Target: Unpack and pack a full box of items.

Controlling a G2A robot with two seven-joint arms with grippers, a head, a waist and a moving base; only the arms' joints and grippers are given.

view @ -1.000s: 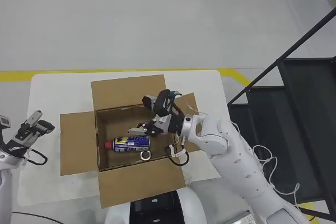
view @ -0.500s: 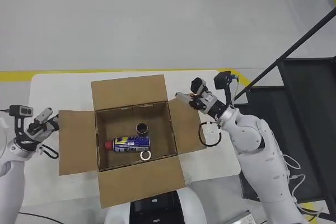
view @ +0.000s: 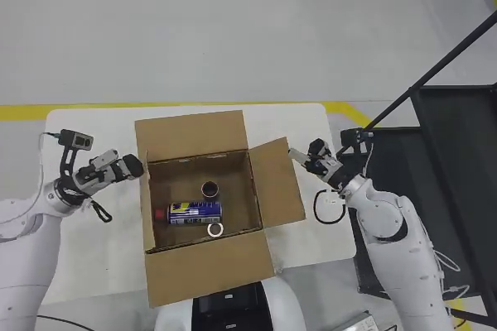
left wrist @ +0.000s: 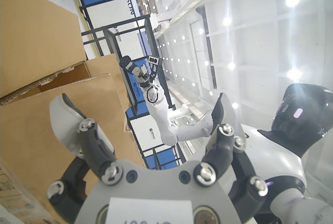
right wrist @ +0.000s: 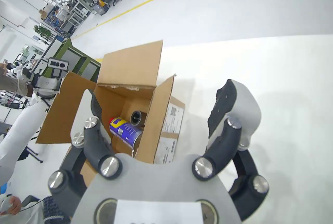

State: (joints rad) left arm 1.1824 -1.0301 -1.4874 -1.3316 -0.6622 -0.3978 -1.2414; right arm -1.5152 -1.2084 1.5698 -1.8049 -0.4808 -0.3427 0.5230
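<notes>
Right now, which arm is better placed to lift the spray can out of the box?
Probably the left. The left claw, open, sits beside the box, and the spray can lies nearer that side. The right claw, also open, is farther off, beyond the raised right flap.

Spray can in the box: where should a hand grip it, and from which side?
Probably mid-body on the spray can, from straight above, closing across its width. It lies on its side on the box floor, so the walls block side approaches; the dark cylinder and ring flank it.
</notes>
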